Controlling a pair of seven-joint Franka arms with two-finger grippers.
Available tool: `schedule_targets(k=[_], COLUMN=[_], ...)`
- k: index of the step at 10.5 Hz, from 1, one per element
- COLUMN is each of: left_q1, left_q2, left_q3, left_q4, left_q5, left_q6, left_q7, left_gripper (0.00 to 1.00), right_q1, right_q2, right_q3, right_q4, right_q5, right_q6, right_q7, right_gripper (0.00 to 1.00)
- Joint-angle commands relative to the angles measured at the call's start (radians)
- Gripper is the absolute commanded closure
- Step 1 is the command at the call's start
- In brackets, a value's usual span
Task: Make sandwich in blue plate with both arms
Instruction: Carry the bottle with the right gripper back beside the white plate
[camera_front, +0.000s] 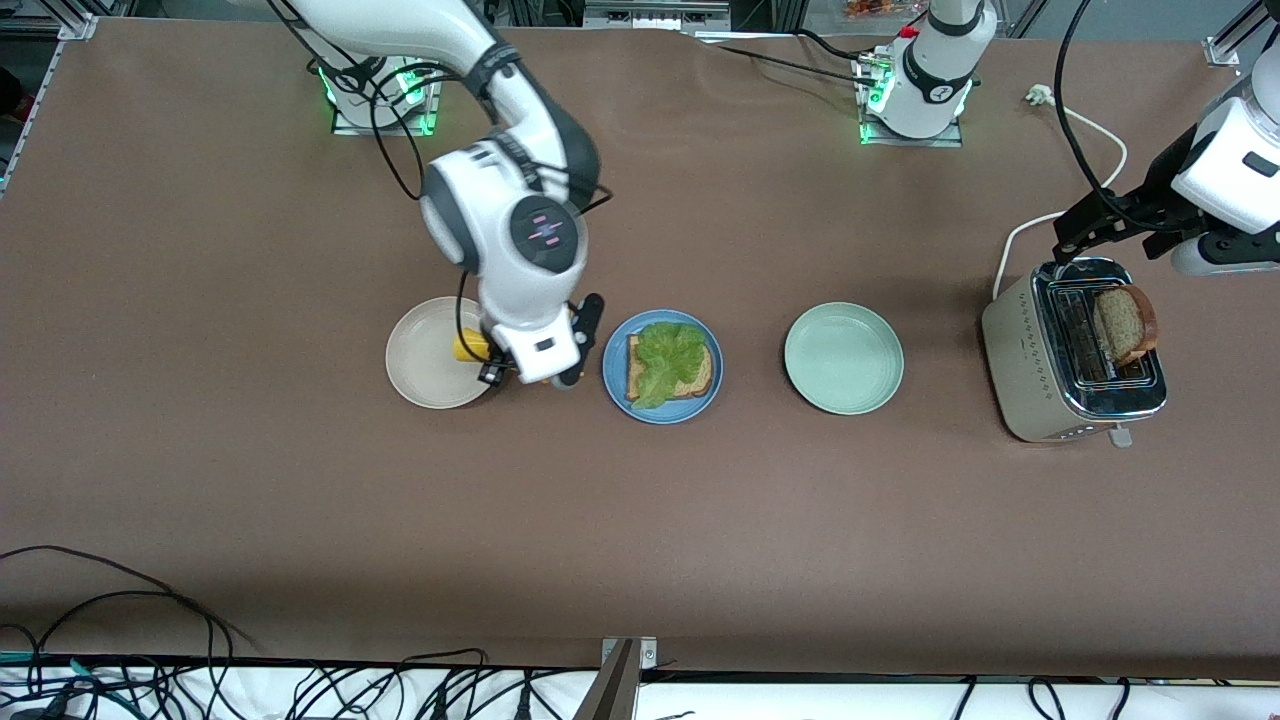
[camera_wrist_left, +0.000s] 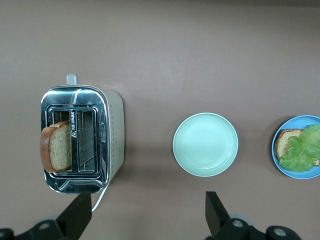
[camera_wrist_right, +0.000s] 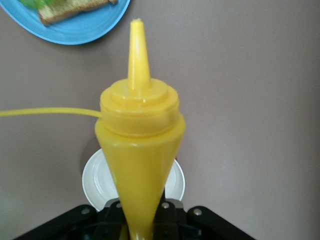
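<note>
With toast and lettuce (camera_front: 668, 358) lying on the blue plate (camera_front: 614, 385), a yellow squeeze bottle (camera_wrist_right: 138, 145) is being gripped by the right gripper (camera_front: 530, 370) at the plate's nine o'clock, apparently for sauce, while the left gripper (camera_wrist_left: 147, 212) is being held open above the toaster (camera_front: 1040, 385), the top slice (camera_front: 1125, 322) still unplaced.

No legible text or labels.

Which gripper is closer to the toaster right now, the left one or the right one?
Left. The left gripper hangs open above the toaster, by its slice of toast. The right gripper holds a yellow squeeze bottle between the beige plate and blue plate.
</note>
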Motion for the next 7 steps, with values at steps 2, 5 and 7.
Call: schedule_targets(k=[2, 5, 7], left_q1=[0.011, 0.013, 0.014], left_q2=[-0.005, -0.064, -0.064], left_q3=[0.028, 0.083, 0.159], left_q4=[-0.007, -0.024, -0.026], left_q5=[0.000, -0.001, 0.000], left_q6=[-0.024, -0.008, 0.041], left_q7=[-0.004, -0.002, -0.002], left_gripper=[0.00, 0.00, 0.00], right_q1=[-0.226, -0.341, -0.418], right_q2=[-0.035, -0.038, -0.035], right_q3=[0.015, 0.017, 0.020], right_q4=[-0.014, -0.017, -0.031], right_q5=[0.311, 0.446, 0.527], right_q6=[-0.005, -0.080, -0.118], right_q7=[-0.371, -0.649, -0.859], right_gripper=[0.85, 0.87, 0.87])
